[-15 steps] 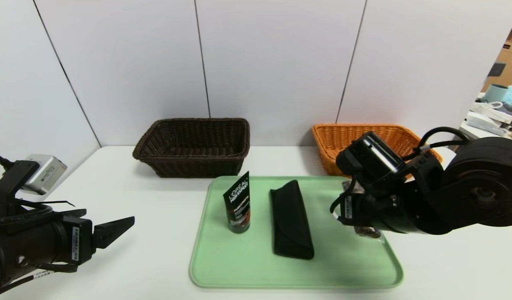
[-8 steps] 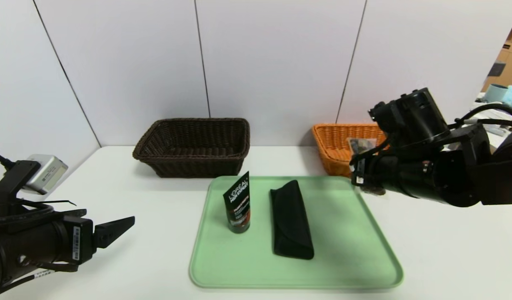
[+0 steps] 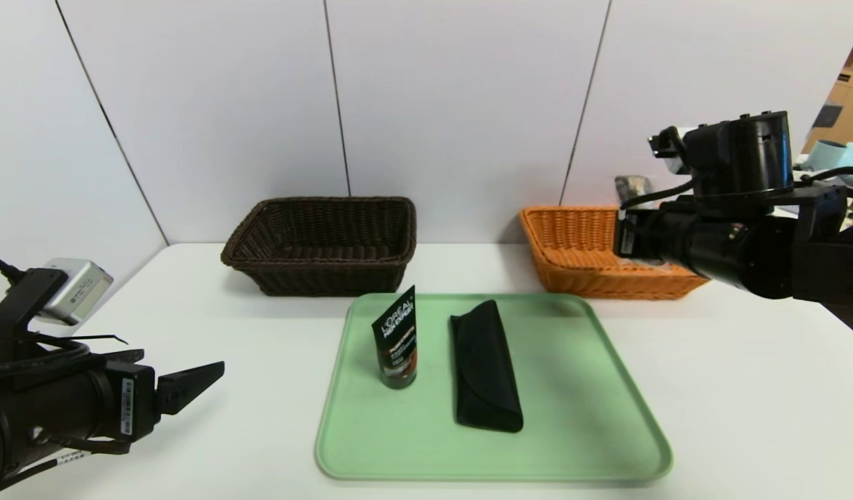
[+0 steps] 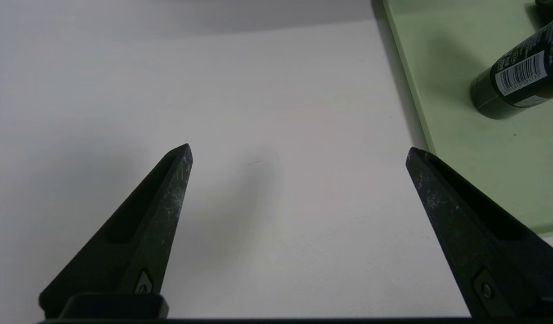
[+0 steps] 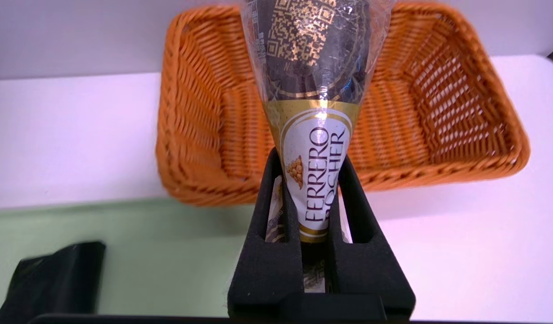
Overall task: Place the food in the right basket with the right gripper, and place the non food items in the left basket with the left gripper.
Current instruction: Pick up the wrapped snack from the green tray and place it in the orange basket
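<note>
Chocolate bar [image 5: 314, 135] has left the tray [image 3: 606, 417], clenched in the right gripper [image 5: 308, 180], now probably just short of the orange basket [image 3: 572, 229] at two o'clock; release comes next. Left gripper [image 4: 298, 153] waits, spread wide.

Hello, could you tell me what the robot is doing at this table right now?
It is sorting items into baskets. The right pincer is shut on a wrapped Ferrero Rocher snack, held up just short of the orange basket. The black tube stands and the black glasses case lies on the green tray, untouched. The left pincer is open over the table beside the tray. The dark brown basket holds nothing visible.
</note>
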Controlling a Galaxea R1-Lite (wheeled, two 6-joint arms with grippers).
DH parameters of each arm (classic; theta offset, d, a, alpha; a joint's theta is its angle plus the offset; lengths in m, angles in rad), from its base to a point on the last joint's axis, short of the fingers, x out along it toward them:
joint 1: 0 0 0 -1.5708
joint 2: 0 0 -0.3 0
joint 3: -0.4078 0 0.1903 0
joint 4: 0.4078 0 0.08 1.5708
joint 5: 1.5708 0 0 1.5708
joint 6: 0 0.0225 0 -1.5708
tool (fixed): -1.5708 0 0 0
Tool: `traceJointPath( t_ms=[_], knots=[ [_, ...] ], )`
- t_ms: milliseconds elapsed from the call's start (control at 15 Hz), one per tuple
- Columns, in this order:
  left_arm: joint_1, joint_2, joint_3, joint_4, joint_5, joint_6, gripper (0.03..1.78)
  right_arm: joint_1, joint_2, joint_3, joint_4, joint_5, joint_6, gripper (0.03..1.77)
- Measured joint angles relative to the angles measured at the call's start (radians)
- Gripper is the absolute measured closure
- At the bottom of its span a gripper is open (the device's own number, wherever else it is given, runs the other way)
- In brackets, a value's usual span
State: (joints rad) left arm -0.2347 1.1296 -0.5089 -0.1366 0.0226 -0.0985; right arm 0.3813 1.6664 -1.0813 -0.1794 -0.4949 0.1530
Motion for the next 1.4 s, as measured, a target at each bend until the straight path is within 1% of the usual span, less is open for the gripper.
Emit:
traceJointPath(
  t_ms=[133, 200, 333, 467, 867, 1000, 1267, 1400],
  knots=[
    [0.0, 0.0, 0.0, 0.0, 0.001, 0.0, 0.12, -0.042, 0.019, -0.004, -0.059, 0.034, -0.048, 1.62],
    [0.0, 0.0, 0.001, 0.0, 0.001, -0.001, 0.12, -0.056, 0.029, -0.007, -0.071, 0.05, -0.061, 1.62],
    [0.0, 0.0, 0.005, -0.001, 0.001, 0.002, 0.12, -0.079, 0.056, -0.026, -0.074, 0.065, -0.07, 1.62],
    [-0.002, -0.002, 0.013, -0.001, 0.001, 0.001, 0.12, -0.098, 0.091, -0.058, -0.093, 0.072, -0.076, 1.62],
    [-0.003, -0.011, 0.033, -0.002, 0.001, 0.0, 0.12, -0.141, 0.229, -0.105, -0.226, 0.101, -0.139, 1.62],
    [-0.003, -0.016, 0.04, -0.002, 0.001, 0.0, 0.12, -0.152, 0.28, -0.119, -0.238, 0.113, -0.146, 1.62],
    [-0.003, -0.029, 0.064, -0.001, 0.002, -0.003, 0.12, -0.166, 0.37, -0.152, -0.256, 0.116, -0.154, 1.62],
    [-0.003, -0.034, 0.069, -0.002, 0.003, -0.003, 0.12, -0.168, 0.388, -0.163, -0.256, 0.118, -0.159, 1.62]
  ],
)
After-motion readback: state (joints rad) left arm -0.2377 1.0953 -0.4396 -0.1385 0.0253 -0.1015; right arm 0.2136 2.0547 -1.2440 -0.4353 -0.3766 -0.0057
